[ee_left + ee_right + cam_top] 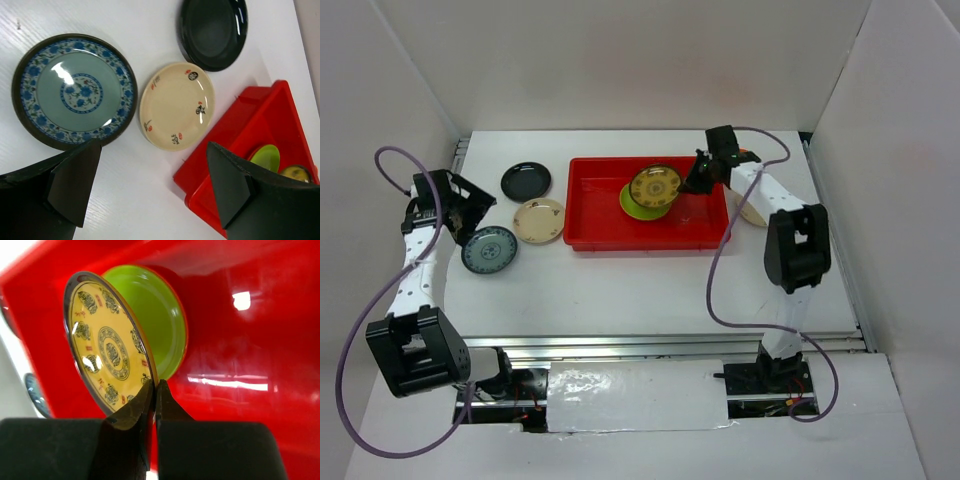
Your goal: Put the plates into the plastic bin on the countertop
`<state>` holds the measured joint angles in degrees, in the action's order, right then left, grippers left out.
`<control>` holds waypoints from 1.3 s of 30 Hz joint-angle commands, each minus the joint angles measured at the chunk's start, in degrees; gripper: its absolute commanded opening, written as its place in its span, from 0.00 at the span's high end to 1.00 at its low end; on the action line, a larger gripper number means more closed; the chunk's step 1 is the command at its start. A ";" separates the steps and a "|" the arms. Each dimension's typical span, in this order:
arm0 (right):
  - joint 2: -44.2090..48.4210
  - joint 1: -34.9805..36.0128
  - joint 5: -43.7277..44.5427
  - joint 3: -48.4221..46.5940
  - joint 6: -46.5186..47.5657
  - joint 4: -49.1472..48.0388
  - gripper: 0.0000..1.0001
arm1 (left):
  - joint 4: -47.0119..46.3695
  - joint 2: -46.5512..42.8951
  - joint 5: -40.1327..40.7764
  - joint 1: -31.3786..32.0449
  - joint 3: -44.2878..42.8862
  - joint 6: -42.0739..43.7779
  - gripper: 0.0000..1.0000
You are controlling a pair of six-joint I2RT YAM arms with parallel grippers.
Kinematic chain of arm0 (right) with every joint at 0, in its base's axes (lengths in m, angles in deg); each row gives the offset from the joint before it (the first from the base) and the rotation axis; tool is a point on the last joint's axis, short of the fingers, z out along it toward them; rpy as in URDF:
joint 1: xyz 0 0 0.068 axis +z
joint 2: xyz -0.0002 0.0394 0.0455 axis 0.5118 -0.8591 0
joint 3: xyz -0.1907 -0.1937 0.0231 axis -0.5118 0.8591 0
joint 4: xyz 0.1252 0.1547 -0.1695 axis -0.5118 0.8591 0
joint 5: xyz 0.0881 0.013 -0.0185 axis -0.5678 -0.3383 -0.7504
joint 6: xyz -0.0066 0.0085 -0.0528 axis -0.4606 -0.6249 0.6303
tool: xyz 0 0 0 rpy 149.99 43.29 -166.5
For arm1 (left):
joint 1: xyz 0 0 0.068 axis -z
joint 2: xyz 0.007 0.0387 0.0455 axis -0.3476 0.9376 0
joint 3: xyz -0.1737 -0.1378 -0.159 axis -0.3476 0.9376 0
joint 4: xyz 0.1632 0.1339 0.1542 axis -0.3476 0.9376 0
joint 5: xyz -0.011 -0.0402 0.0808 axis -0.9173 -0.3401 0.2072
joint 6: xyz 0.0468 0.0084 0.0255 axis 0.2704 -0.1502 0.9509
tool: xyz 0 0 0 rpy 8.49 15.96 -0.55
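Gripping a round yellow-patterned, dark-rimmed plate over the shallow red plastic bin

Right gripper clamps its jaws on the plate's rim, above a lime green plate inside. Left gripper hangs jaws apart; its camera shows the blue-flowered grey plate clearly, on the white countertop.

Bright, even light from above; white shiny spots sit on the red bin and the blue plate (shadows are soft and faint)
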<state>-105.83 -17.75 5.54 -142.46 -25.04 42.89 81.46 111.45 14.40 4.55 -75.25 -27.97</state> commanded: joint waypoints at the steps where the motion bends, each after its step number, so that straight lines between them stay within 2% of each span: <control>1: -5.15 1.28 -4.27 -6.42 1.59 -0.24 1.00 | -1.87 0.39 -5.48 -3.10 0.71 -0.16 0.01; 5: -9.38 2.78 -4.80 -9.24 1.77 -0.41 1.00 | 0.23 -1.37 -3.20 -5.30 0.37 1.42 0.01; 7: -9.30 3.04 -6.02 -7.93 1.50 -2.51 0.94 | 1.82 -1.73 -1.71 -5.74 0.10 2.12 0.01; 10: -8.25 3.75 -5.77 -7.40 1.76 -2.17 0.55 | 2.88 -2.51 -1.08 -6.97 2.81 2.39 0.01; 11: -7.81 3.84 -5.33 -7.13 1.85 -1.91 0.27 | 2.71 -2.87 -1.08 -7.41 3.78 2.13 0.01; 13: -4.83 4.71 -1.75 -5.91 2.03 -1.73 0.18 | 1.65 -4.36 -1.09 -7.67 7.02 1.60 0.01; 14: -3.77 4.80 -0.59 -4.77 2.03 -1.73 0.00 | 1.04 -5.58 -1.17 -7.41 8.17 0.90 0.01; 18: 4.75 5.51 5.82 -1.77 1.76 -0.68 0.00 | -0.90 -8.58 0.74 -7.59 14.68 -1.82 0.01; 22: 11.34 7.43 7.68 2.34 2.99 -0.14 0.00 | -2.91 -10.07 1.55 -7.67 21.00 -6.21 0.01; 26: 19.42 8.23 0.33 8.31 4.75 -3.21 0.00 | -6.78 -9.29 4.27 -8.11 24.18 -9.46 0.01; 27: 20.83 7.97 -7.10 9.56 5.27 -5.49 0.00 | -8.09 -8.59 4.45 -8.38 24.62 -10.00 0.01; 30: 26.02 8.23 -14.70 15.09 5.02 -9.36 0.00 | -12.67 -4.46 3.14 -9.26 25.32 -12.37 0.01; 34: 33.75 8.32 -18.24 22.82 4.14 -13.24 0.00 | -18.20 3.61 1.64 -9.43 26.81 -15.71 0.01; 39: 41.49 7.10 -21.05 26.53 5.01 -15.08 0.00 | -23.74 8.55 2.52 -9.52 27.00 -17.03 0.03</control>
<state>-69.26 -9.86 -10.88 -116.64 -21.41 34.17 61.57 116.65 16.33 -4.65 -49.55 -42.94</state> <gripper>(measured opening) 0.997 0.979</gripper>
